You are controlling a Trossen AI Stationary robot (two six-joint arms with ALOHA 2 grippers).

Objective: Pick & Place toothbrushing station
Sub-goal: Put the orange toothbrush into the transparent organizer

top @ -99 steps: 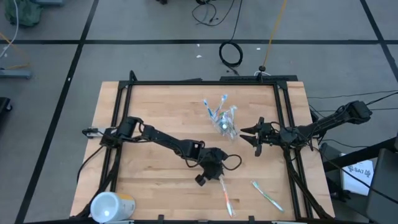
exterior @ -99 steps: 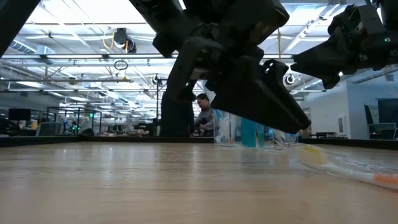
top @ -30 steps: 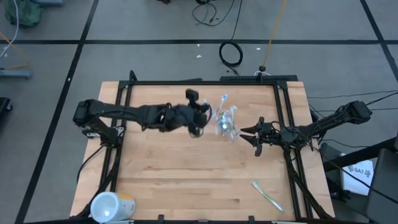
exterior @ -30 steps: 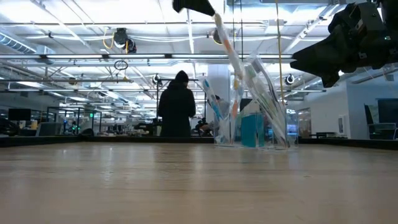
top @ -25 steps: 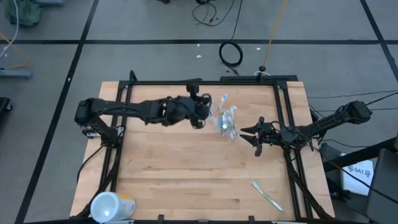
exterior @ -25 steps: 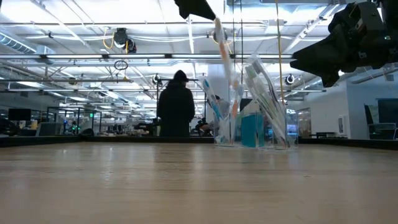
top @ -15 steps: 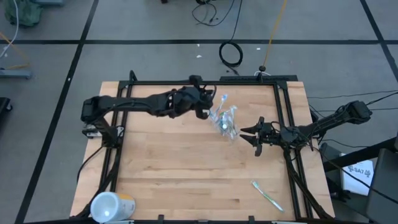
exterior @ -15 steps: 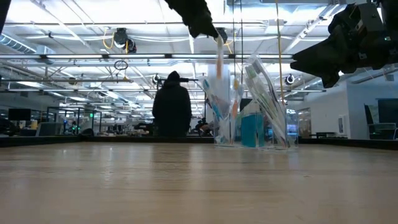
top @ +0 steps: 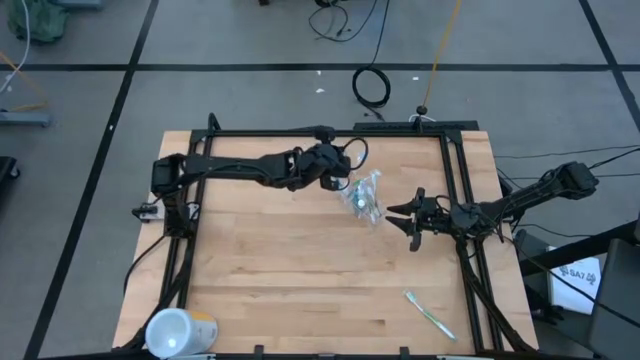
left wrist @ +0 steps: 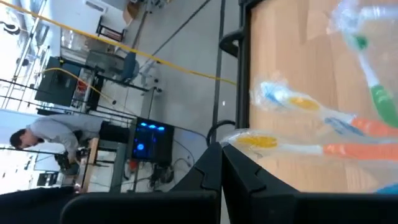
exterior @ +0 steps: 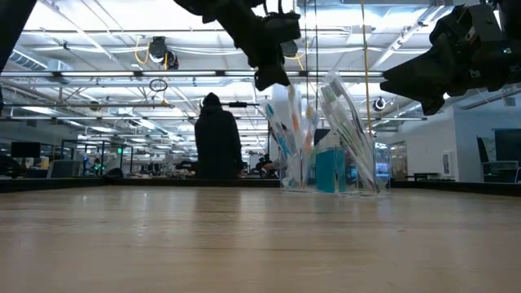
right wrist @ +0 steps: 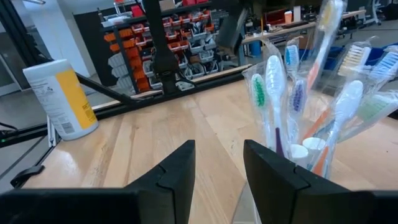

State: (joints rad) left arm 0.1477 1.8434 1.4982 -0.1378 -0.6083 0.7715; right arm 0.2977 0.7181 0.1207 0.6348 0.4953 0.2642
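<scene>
— Since three seconds ago the left gripper (top: 341, 178) has swung from the table's front centre across to the far side, carrying an orange-handled toothbrush (left wrist: 323, 149) with it; it now sits right at the clear plastic cup (top: 366, 195). Three seconds back it was down near the front edge, where that brush lay.

— Is it clenched?

— Yes, its fingers are closed on the brush. In the left wrist view the wrapped orange handle and yellow head lie just past the fingertips. In the low view the gripper hangs directly above the cup's left side.

— And the cup?

— Far centre-right of the table (top: 280, 290), holding several toothbrushes and a blue toothpaste tube (exterior: 330, 172). The right wrist view shows green, blue and orange brushes upright in it.

— Right gripper (top: 408, 220)?

— Same place as before, just beside the cup on its right, fingers spread, holding nothing.

— Anything else?

— One green toothbrush (top: 429, 314) lies near the front right. A white and yellow cylinder (top: 177, 331) stands at the front left corner. A person (exterior: 217, 138) in dark clothing stands beyond the table.
</scene>
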